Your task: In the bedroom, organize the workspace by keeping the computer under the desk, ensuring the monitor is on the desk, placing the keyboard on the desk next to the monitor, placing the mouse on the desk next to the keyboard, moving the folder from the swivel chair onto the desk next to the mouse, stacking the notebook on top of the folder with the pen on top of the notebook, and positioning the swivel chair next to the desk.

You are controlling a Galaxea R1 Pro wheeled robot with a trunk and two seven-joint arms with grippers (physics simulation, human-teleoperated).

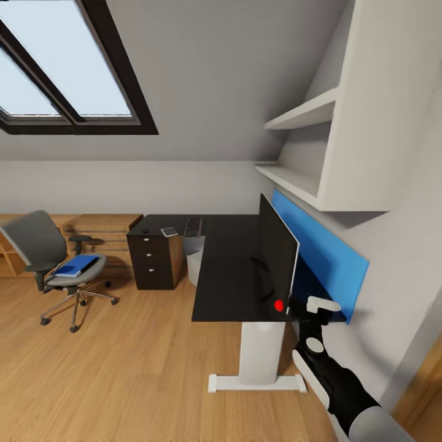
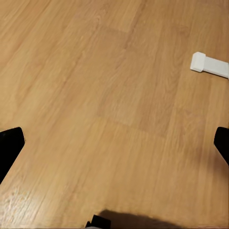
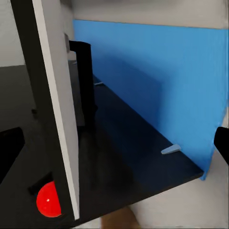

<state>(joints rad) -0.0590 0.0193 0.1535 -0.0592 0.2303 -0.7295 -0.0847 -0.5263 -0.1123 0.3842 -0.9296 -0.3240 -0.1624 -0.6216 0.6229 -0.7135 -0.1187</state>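
The monitor point(image 1: 277, 255) stands upright on the black bench point(image 1: 230, 264), seen almost edge-on, near the blue wall panel point(image 1: 325, 258) that runs along the back of the bench. The right tool point(image 1: 313, 307) is at the near corner of the monitor, close to a red dot point(image 1: 279, 305) on the screen's lower edge; in the right wrist view the two dark fingertips point(image 3: 10, 148) stand wide apart on either side of the monitor's pale rim point(image 3: 57, 105), so this tool is released and grips nothing. In that view the black stand point(image 3: 86, 81) rises behind the screen. At the far end of the bench lies the keyboard point(image 1: 193, 227), and a small pale object point(image 1: 169, 231) rests on top of the dark drawer unit point(image 1: 153, 258); whether it is the mouse cannot be told. The swivel chair point(image 1: 43, 252) stands on the wooden floor point(image 1: 123, 368), well apart from the bench, with the blue folder point(image 1: 77, 266) lying on its seat. The left wrist view shows the floor and a white bench foot point(image 2: 210, 64); the left tool point(image 2: 114, 143) has its fingertips spread wide, released as well.
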